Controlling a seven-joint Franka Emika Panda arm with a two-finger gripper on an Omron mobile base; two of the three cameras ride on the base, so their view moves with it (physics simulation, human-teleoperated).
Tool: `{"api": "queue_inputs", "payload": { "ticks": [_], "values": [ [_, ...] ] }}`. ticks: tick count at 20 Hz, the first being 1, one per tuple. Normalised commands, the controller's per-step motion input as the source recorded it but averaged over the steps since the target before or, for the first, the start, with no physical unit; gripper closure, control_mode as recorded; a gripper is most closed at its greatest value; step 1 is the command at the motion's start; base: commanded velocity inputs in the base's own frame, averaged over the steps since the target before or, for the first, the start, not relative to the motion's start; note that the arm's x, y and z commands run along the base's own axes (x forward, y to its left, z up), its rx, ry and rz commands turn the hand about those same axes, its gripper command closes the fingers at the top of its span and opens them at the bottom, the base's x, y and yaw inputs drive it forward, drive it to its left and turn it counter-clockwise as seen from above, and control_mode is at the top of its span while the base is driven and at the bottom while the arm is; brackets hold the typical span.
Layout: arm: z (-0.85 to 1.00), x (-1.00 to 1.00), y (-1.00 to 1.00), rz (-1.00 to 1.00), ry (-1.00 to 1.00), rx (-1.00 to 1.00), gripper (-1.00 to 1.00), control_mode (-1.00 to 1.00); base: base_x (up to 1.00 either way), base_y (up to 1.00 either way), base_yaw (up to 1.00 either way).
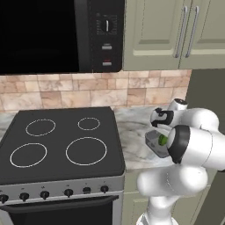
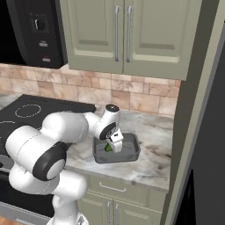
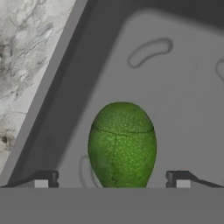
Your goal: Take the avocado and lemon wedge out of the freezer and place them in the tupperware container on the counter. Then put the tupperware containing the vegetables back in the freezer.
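Hand view: the jaws stand wide apart, their dark tips clear on either side of the pebbly, egg-shaped green avocado (image 3: 122,144), which lies on the smooth grey floor of the tupperware container (image 3: 183,87). That sloping-walled tray sits on the marbled stone tabletop (image 2: 151,165), beside the black glass stovetop (image 1: 61,145).
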Motion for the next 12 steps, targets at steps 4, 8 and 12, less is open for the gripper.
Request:
{"api": "queue_inputs", "payload": {
  "ticks": [4,8,12],
  "values": [
    [0.49,-0.17,0.0,0.0,-0.1,0.0,-1.0,-1.0,0.0,0.0,0.0],
    [0.98,-0.64,0.0,0.0,-0.21,0.0,-1.0,-1.0,0.0,0.0,0.0],
    [1.0,-0.73,0.0,0.0,-0.15,-0.03,-1.0,-1.0,0.0,0.0,0.0]
  ]
}}
